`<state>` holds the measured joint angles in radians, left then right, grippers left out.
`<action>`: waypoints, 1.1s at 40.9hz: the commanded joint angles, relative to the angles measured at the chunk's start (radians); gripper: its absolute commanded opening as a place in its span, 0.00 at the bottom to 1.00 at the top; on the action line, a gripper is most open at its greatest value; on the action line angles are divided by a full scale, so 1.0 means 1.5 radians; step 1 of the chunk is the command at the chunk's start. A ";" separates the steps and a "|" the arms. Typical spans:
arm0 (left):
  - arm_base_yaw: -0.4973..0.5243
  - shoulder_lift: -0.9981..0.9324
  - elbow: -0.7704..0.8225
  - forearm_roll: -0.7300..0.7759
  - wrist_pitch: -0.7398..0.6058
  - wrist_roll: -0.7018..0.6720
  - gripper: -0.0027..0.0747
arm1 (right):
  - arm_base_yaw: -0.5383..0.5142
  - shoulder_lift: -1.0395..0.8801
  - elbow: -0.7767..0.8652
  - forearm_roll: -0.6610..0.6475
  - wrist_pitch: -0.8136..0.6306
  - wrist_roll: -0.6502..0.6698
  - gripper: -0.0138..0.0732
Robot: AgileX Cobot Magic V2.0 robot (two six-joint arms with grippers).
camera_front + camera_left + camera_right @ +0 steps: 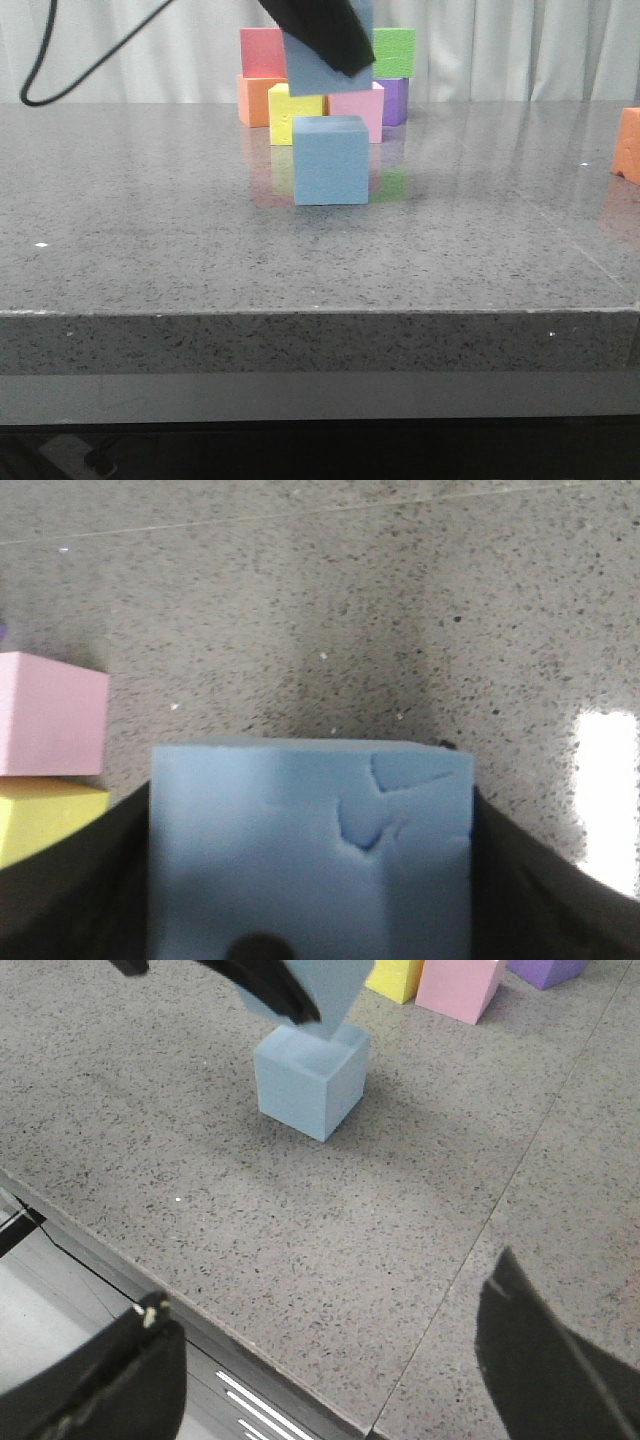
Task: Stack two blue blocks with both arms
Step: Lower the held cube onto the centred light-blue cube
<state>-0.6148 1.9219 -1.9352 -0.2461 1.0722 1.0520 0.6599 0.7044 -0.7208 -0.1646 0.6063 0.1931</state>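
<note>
Spanning every view: grey speckled stone tabletop (150, 220), square front edge toward the camera

Left gripper (318, 30), black angular claw, comes in from the top of the front view clenched on the held pale sky-blue foam cube (305, 72). That cube hangs tilted in the air, just above and slightly behind the resting pale sky-blue foam cube (331, 159); front view shows a gap between them, not touching

Resting cube sits flat on the table near mid-width, one face square to the front camera. Cubes have no long axis; the held one is rotated off level, lower edge slanting

Left wrist view alone shows the held cube (310, 850) filling the space between both dark fingers (60, 880), with a creased dent in its top face. Resting cube is hidden there

Right wrist view alone shows the right gripper (330, 1360), fingers spread wide and holding nothing, over the table's front edge, well apart from both blue cubes (310, 1080)

Behind the stack: small foam cubes grouped together, pink (357, 108), yellow (290, 115), orange (255, 100), red (262, 52), green (394, 52), purple (395, 100). Another orange foam block (627, 145) at the table's right edge
</note>
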 commanded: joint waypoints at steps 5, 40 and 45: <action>-0.004 -0.019 -0.021 -0.018 -0.030 0.001 0.58 | 0.000 -0.004 -0.019 -0.002 -0.045 -0.007 0.85; -0.004 -0.018 -0.021 -0.013 -0.038 0.001 0.71 | 0.000 -0.004 -0.019 -0.002 -0.045 -0.007 0.85; -0.004 -0.018 -0.021 -0.003 -0.038 0.001 0.71 | 0.000 -0.004 -0.019 -0.002 -0.045 -0.007 0.85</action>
<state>-0.6148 1.9469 -1.9352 -0.2399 1.0645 1.0558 0.6599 0.7044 -0.7208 -0.1646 0.6063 0.1931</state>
